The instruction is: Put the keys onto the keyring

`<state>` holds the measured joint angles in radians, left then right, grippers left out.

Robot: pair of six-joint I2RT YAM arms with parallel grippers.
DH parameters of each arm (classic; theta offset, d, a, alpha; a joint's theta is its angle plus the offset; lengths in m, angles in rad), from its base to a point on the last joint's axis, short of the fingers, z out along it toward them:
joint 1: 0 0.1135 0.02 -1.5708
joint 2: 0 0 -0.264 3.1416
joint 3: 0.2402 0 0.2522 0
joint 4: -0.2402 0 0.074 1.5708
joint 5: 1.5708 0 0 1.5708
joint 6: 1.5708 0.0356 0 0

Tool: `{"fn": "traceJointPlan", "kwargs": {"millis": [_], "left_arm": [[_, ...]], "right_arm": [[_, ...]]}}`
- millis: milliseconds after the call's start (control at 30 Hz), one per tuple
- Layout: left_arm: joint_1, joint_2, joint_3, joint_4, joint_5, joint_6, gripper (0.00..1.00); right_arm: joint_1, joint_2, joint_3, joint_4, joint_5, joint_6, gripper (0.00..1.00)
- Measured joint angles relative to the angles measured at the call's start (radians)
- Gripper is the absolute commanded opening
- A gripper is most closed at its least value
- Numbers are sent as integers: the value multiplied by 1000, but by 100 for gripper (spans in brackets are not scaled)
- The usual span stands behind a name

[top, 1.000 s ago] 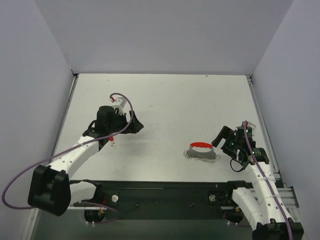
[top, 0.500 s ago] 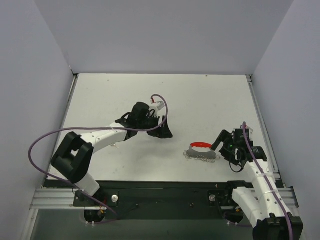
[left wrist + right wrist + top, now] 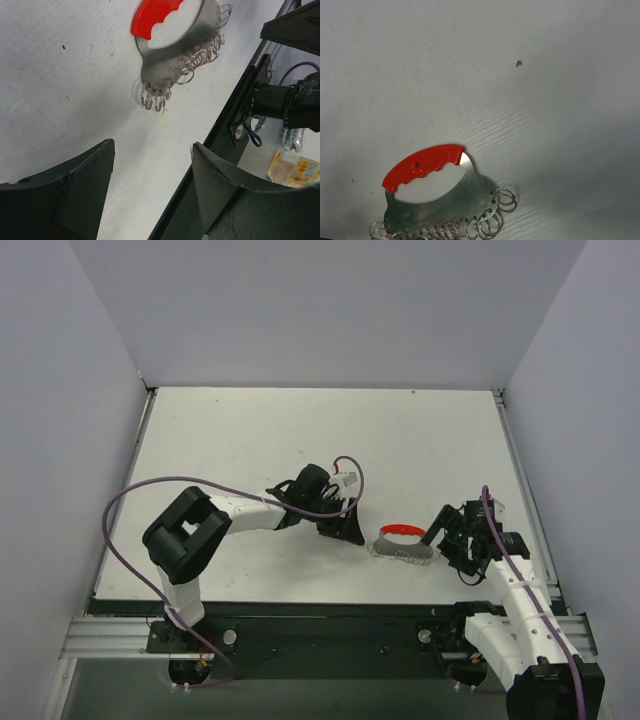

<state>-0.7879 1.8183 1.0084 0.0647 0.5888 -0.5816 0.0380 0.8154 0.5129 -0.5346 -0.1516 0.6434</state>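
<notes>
Evidently the step in hand is to secure the keyring (image 3: 404,542), which lies flat on the table (image 3: 300,430) toward 4 o'clock of its centre. The left gripper (image 3: 349,532) stands at its 9 o'clock and the right gripper (image 3: 442,537) at its 3 o'clock, both with fingers spread and nothing between them. I see no keys now, so next, I think, one gripper must pinch the keyring steady.

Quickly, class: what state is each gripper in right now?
Left gripper: open, holding nothing; the keyring lies just ahead of it.
Right gripper: open, holding nothing, beside the keyring.
</notes>
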Motion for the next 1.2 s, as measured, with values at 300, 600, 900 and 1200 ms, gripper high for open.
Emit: {"fn": "traceJointPlan", "kwargs": {"millis": [300,600,900,1200], "left_arm": [[-30,77,57,-13,-5,-8,71],[-36,102,90,-56,-39,14,65],[-38,171,174,-108,-45,27,55],[-42,208,220,-134,-39,40,49]], "right_arm": [[-15,-2,-52,19,18,36,85],[-31,-33,-67,52,32,53,81],[-31,-21,-67,68,27,52,81],[-31,-21,-66,72,21,42,82]]}}
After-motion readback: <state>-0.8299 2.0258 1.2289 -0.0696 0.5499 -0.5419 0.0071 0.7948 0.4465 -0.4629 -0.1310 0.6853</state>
